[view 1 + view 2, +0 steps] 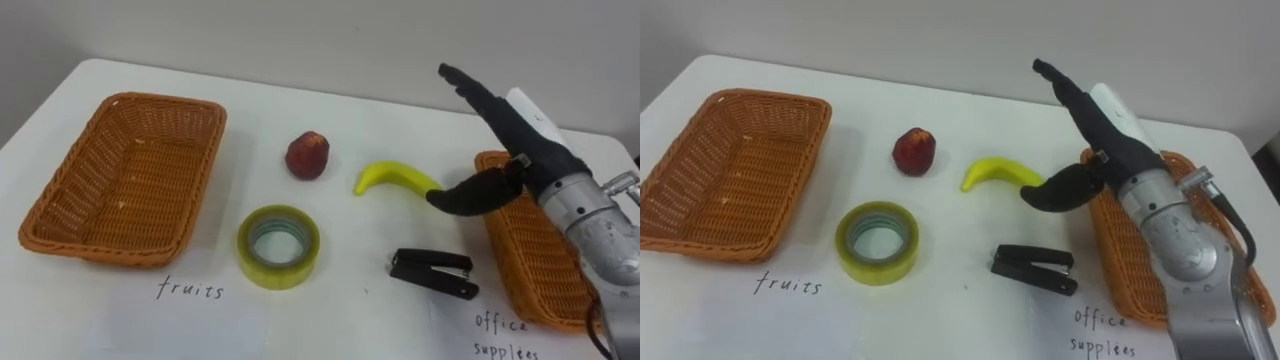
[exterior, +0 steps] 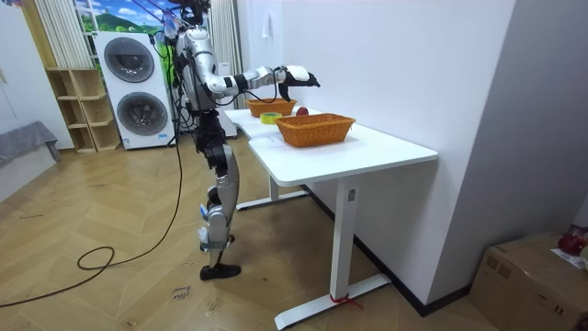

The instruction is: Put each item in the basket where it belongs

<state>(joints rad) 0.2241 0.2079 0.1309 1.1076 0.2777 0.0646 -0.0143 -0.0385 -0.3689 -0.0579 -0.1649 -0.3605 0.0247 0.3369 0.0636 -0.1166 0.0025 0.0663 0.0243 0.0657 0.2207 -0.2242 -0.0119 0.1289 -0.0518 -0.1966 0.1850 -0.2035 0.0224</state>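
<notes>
A yellow banana (image 1: 395,177) lies mid-table, with a dark red apple (image 1: 307,155) to its left. A yellowish tape roll (image 1: 278,246) and a black stapler (image 1: 434,272) lie nearer the front edge. The fruit basket (image 1: 125,175) stands empty at the left above a "fruits" label. The office-supplies basket (image 1: 535,260) is at the right. My right hand (image 1: 500,140) hovers open just right of the banana, fingers straight and pointing away, thumb down near the banana's tip, holding nothing. In the room view I stand at the table's long front side with the right hand (image 2: 292,77) stretched over it.
The white table (image 1: 380,320) carries handwritten labels near its front edge. In the room view a second white table (image 2: 367,152) adjoins it, and washing machines (image 2: 138,92) and a shelf stand behind me. A cardboard box (image 2: 533,276) sits on the floor.
</notes>
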